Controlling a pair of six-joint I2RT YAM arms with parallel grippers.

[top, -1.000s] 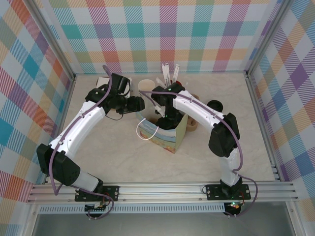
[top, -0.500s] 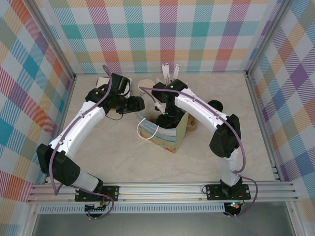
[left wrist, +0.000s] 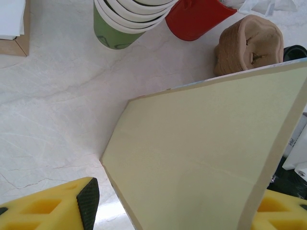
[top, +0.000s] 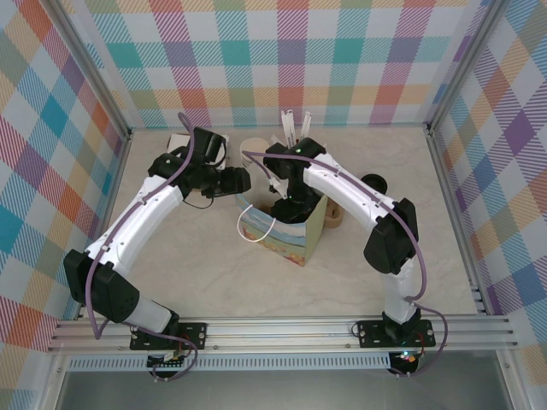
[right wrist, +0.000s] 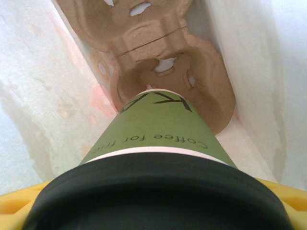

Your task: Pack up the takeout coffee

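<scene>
The takeout coffee (right wrist: 153, 139), a green paper cup with a black lid (right wrist: 153, 199), hangs inside the paper bag (top: 286, 235). My right gripper (top: 291, 201) is shut on it near the lid. The cup's base is just above a brown cardboard carrier (right wrist: 168, 72) on the bag's floor; I cannot tell whether they touch. My left gripper (top: 238, 181) stands open at the bag's top left edge. The bag's cream wall (left wrist: 206, 153) passes between its yellow fingers (left wrist: 57, 206), and the left pad is clear of it.
A stack of lidless green cups (left wrist: 122, 19), a red holder (left wrist: 196, 19) and a brown cardboard piece (left wrist: 249, 43) stand behind the bag. Loose black lids (top: 373, 182) lie at the right, and a white box (top: 178, 141) at the back left.
My right wrist has barely moved above the bag, still holding the cup. The left arm and the bag have not moved.
</scene>
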